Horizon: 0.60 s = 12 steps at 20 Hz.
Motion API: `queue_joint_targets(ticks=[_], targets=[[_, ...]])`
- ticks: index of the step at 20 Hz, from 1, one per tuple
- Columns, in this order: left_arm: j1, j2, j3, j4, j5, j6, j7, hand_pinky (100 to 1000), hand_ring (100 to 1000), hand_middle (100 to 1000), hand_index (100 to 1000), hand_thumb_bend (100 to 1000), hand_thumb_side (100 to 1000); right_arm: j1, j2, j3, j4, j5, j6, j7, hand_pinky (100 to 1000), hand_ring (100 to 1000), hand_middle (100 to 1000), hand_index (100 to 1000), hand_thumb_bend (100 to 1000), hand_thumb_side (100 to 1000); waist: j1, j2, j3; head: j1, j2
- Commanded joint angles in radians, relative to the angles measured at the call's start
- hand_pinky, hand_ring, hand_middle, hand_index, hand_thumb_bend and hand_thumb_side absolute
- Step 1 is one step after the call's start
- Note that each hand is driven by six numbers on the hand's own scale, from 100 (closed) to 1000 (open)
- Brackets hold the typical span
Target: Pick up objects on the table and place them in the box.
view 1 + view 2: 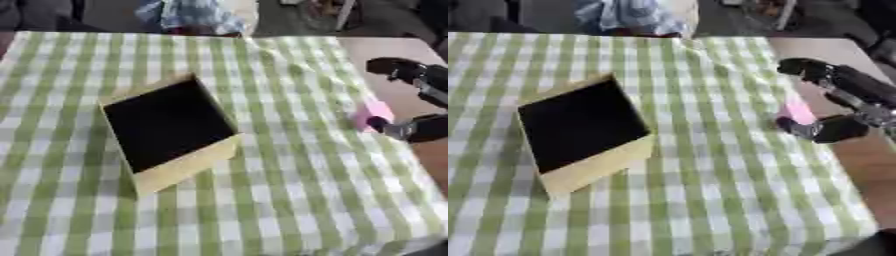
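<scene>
A square box (179, 169) with pale yellow walls and a black inside stands left of centre on the green-and-white checked cloth (289, 190), tilted askew. A small pink object (374, 113) lies at the cloth's right edge. My right hand (846, 82) comes in from the right and straddles it: one digit reaches out well above the pink object, and another digit (820, 130) curls in just below it, touching or nearly touching it. The hand is open. Nothing shows inside the box. My left hand appears in no view.
Bare brown tabletop (398, 50) shows past the cloth's right edge. A blue-and-white patterned thing (188, 15) sits beyond the far edge. The cloth stretches wide in front of and to the right of the box.
</scene>
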Motion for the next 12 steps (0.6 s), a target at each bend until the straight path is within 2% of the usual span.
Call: queue_joint_targets(ticks=[1, 7, 12], targets=[[-0.005, 0.032, 0.004, -0.014, -0.004, 0.002, -0.001, 892, 756, 832, 812, 276, 874, -0.016, -0.055, -0.004, 0.041, -0.019, -0.003, 0.015, 794, 906, 959, 1000, 319, 631, 0.001, -0.014, -0.001, 0.002, 0.006], [-0.004, 0.032, 0.004, -0.014, -0.004, 0.004, -0.001, 892, 756, 832, 812, 275, 875, -0.027, -0.060, 0.004, 0.091, -0.030, -0.017, 0.038, 794, 907, 954, 1000, 321, 632, 0.001, -0.016, -0.001, 0.002, 0.007], [-0.005, 0.033, 0.002, -0.014, -0.003, 0.005, -0.003, 892, 757, 832, 812, 274, 875, -0.047, -0.070, 0.028, 0.127, -0.018, -0.026, 0.106, 797, 906, 932, 1000, 340, 631, 0.003, -0.018, -0.001, -0.002, 0.010]])
